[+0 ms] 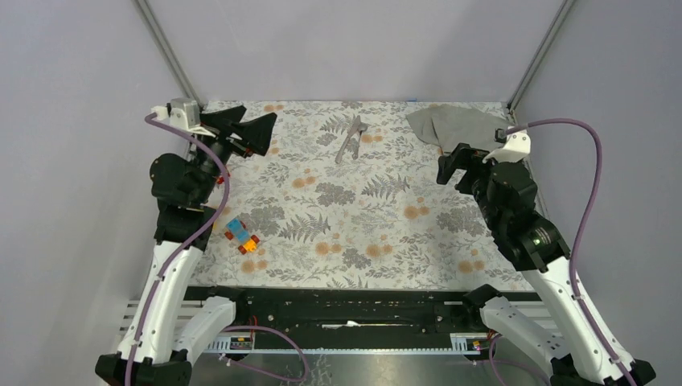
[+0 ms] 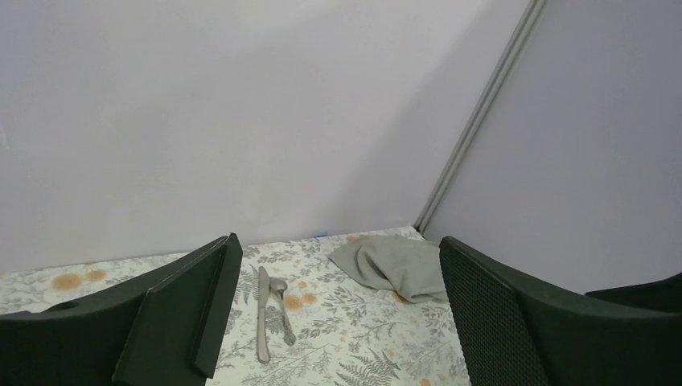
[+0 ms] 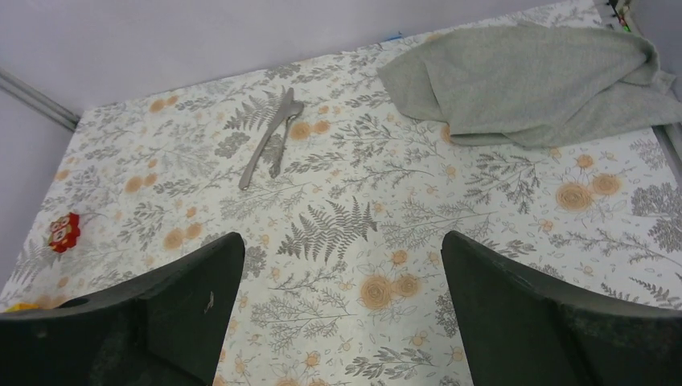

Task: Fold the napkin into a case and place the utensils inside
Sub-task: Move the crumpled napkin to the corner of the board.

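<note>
Left hand [image 1: 245, 129] and right hand [image 1: 455, 170] wide open, holding nothing. Napkin [image 1: 454, 125] sits bunched in the counter's [image 1: 386, 233] far-right corner, utensils [image 1: 351, 138] well left of it. Pinch a buried fold and you'll likely drag the heap.

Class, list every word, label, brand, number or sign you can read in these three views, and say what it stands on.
No text can be read in any view.
The napkin, the utensils and the floral tablecloth carry no writing.
The toy blocks show plain colours, no letters.
Any marks on the left arm or the right arm are too small to read.
</note>
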Tool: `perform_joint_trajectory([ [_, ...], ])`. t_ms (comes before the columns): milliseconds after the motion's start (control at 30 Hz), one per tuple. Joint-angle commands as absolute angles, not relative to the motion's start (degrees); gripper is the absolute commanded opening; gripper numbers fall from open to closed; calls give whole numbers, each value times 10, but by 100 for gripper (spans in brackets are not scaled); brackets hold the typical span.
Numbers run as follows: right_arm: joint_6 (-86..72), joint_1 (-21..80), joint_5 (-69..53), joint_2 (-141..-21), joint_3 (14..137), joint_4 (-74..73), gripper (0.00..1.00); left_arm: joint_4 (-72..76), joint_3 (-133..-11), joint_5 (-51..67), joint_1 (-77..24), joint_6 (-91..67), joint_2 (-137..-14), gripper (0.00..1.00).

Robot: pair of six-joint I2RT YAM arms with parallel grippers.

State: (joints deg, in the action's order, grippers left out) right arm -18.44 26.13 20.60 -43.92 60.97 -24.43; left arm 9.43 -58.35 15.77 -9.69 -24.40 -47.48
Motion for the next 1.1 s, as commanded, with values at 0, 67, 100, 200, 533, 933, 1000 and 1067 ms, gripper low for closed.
perform_joint_trajectory([
  [0,-213,259,263,-484,585,-204,100,138,-583,204,-96,-264,-511,99],
  [67,-212,259,271,-527,583,-197,100,139,-586,222,-97,-273,-530,99],
  [100,-217,259,277,-553,585,-195,100,142,-587,229,-99,-279,-538,99],
  [200,-218,258,293,-638,583,-150,100,154,-585,246,-105,-293,-551,99],
  [533,-267,171,301,-950,720,-19,100,176,-583,277,-113,-326,-556,99],
  [933,-296,34,259,-1290,1050,-118,100,197,-580,302,-153,-355,-564,99],
  [1000,-304,13,219,-1321,1085,-143,100,196,-580,301,-154,-354,-567,99],
  [1067,-306,4,181,-1341,1104,-169,95,194,-580,299,-154,-353,-569,99],
])
